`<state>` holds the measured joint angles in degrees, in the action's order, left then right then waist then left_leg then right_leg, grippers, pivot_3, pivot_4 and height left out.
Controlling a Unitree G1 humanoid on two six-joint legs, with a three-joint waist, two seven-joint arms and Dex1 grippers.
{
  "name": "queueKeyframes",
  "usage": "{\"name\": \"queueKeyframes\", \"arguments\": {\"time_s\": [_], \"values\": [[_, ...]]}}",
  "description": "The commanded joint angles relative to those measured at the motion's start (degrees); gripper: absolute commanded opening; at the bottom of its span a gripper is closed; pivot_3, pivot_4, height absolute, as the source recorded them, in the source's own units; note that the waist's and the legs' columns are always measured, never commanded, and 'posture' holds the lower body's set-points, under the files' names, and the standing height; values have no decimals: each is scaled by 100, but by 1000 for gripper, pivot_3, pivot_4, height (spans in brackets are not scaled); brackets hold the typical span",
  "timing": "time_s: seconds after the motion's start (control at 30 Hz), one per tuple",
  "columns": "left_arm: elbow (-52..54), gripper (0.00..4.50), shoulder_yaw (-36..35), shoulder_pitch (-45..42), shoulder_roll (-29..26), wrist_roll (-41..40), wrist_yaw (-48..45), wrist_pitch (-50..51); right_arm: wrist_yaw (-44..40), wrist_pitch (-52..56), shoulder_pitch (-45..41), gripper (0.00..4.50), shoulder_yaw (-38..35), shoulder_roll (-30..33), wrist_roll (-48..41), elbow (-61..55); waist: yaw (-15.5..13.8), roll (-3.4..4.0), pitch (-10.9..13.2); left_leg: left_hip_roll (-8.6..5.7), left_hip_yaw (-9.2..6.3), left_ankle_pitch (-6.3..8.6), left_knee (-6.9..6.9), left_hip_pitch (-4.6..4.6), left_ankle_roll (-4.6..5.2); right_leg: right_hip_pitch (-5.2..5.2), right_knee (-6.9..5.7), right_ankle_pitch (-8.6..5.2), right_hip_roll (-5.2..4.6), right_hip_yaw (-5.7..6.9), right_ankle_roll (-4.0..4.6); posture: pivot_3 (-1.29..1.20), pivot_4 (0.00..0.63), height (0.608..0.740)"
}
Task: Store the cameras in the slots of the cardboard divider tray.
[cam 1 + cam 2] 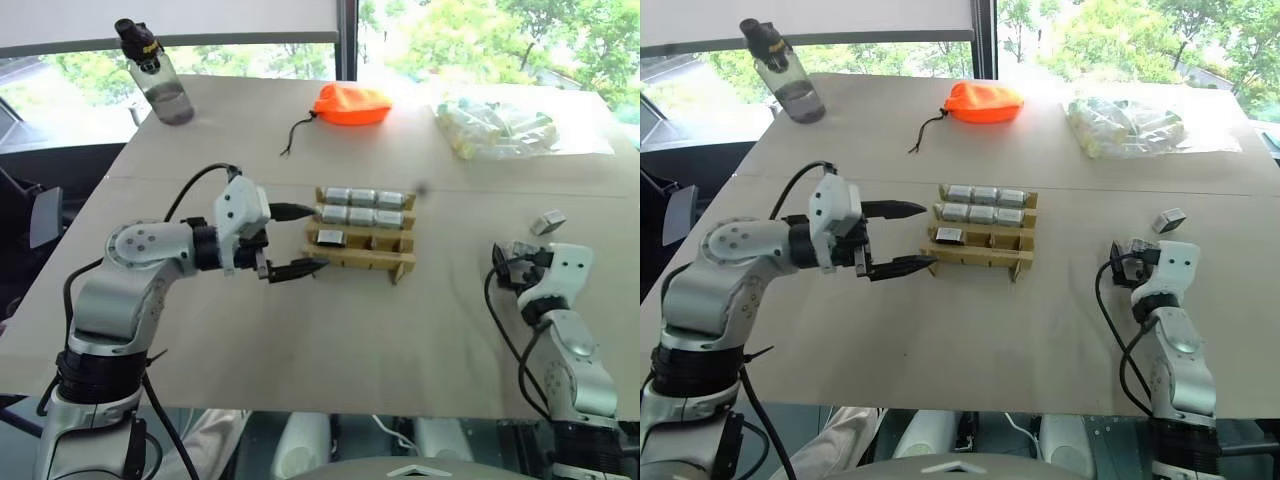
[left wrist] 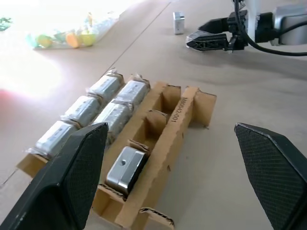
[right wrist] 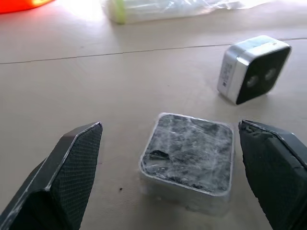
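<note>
While parted and empty, left gripper (image 1: 296, 240): just left of the tray, pointing right toward its near-left corner.
Left fingers (image 2: 72, 179): spread wide, nothing between them.
Tray (image 1: 365, 259): mid-table, tan cardboard, three rows of three slots.
Far row: three wrapped silver cameras (image 1: 364, 197), side by side.
Middle row: three more wrapped cameras (image 1: 362, 216), all slots filled.
Near row: one camera (image 2: 125, 168) in the left slot, lying on its side; the other two slots bare.
Right gripper (image 3: 170, 177): near the table's right edge, low over the tabletop, well apart from the tray.
Right fingers (image 3: 72, 167): spread wide, flanking a wrapped camera (image 3: 188, 159) that rests on the table; contact with it cannot be told.
Loose camera (image 3: 253, 67): on the table just beyond the wrapped one, tilted, black face with two round openings showing.
Orange pouch (image 1: 352, 104): far centre, cord trailing to its left.
Bag of pale tubes (image 1: 500, 128): far right.
Bottle (image 1: 157, 75): far left, upright, black cap.
</note>
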<state>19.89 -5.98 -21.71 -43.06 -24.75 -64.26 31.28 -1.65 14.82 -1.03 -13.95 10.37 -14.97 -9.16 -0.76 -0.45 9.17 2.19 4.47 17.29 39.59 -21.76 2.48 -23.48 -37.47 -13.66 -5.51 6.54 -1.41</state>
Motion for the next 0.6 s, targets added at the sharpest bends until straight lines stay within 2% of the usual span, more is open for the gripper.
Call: {"name": "queueKeyframes", "arguments": {"time_s": [0.03,0.2,0.3,0.37,0.43,0.53,0.6], "values": [[156,4392,-78,-93,-178,-142,38,-29,595,160,-122,4500,-167,-185,230,-221,8,0,0,1,0,0,0,-1,0,0,2,0,3,1,0,0,150,726],[4,4392,58,-344,-175,-160,3,-164,918,257,-104,4500,-36,-455,422,-368,8,0,0,1,4,0,-4,0,0,-2,3,0,4,4,0,0,150,726],[-63,4500,141,-494,-126,-178,43,-158,925,134,-72,3776,109,-520,610,-361,22,0,0,0,5,0,-4,1,0,-2,2,0,4,4,0,0,150,726],[-119,4500,202,-568,-115,-171,40,-191,944,47,-54,2756,128,-559,678,-322,33,0,0,0,6,0,-4,1,0,-2,3,0,5,4,0,0,150,726],[-181,4500,262,-631,-106,-158,30,-238,896,-65,-13,1936,145,-519,762,-281,39,0,0,0,4,0,-6,0,0,-3,3,0,6,5,0,0,150,726],[-292,4500,336,-746,-69,-178,6,-275,531,-413,64,1939,337,-158,1049,-291,46,1,1,1,9,0,-8,0,0,-7,4,0,6,4,0,0,150,726],[-413,4500,461,-853,-85,-113,-73,-381,22,-1134,186,1939,755,471,1618,-252,58,1,0,-3,11,0,-8,-2,0,-7,7,0,5,4,-1,0,150,726]]}}
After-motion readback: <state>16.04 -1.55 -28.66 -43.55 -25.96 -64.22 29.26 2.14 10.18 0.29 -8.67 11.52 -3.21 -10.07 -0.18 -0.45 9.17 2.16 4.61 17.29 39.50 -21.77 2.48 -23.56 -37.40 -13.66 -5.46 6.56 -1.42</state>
